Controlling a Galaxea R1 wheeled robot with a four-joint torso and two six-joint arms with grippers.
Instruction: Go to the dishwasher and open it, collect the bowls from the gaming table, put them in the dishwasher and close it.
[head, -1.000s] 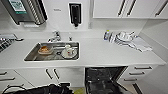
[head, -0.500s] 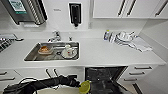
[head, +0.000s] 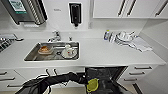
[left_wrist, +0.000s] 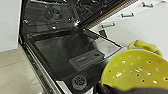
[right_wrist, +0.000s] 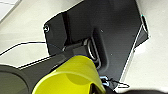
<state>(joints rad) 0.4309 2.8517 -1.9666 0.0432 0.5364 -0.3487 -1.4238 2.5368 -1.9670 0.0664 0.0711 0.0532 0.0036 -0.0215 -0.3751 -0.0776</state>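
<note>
A: Largest first. White counter (head: 105, 53) across the head view, smooth and flat; white wall cabinets (head: 107, 8) with bar handles above it.

B: Below it?

A: The dishwasher (head: 107, 75) stands open under the counter, between white drawer fronts (head: 142, 72). Dark cavity; its door (left_wrist: 62, 52) is dropped flat, the inner face dark and glossy with a rectangular detergent flap (left_wrist: 86, 58) and a round ribbed cap (left_wrist: 79, 81).

B: Arms?

A: Left arm (head: 52, 81) comes in low from the left, black and jointed, ending at a yellow bowl (head: 92, 85) over the open door. In the left wrist view the bowl (left_wrist: 138, 70) is round, plastic, perforated like a colander, with a looped handle on the rim. Left fingers: cannot tell; a dark part of the gripper meets the bowl's near edge.

B: Right side?

A: A yellow cup-shaped bowl (right_wrist: 75, 75), smooth, seen from its open side, close to the right wrist camera. Cannot tell the right fingers' state either. Behind it, a dark robot plate over pale floor (right_wrist: 22, 22).

B: Surroundings?

A: Steel sink (head: 53, 51) set into the counter, holding an orange-brown dish (head: 45, 49) and white crockery (head: 68, 51); tap (head: 55, 36) behind. Black wall dispenser (head: 75, 12). Dishes and cloth (head: 130, 40) piled at the counter's right end.
</note>
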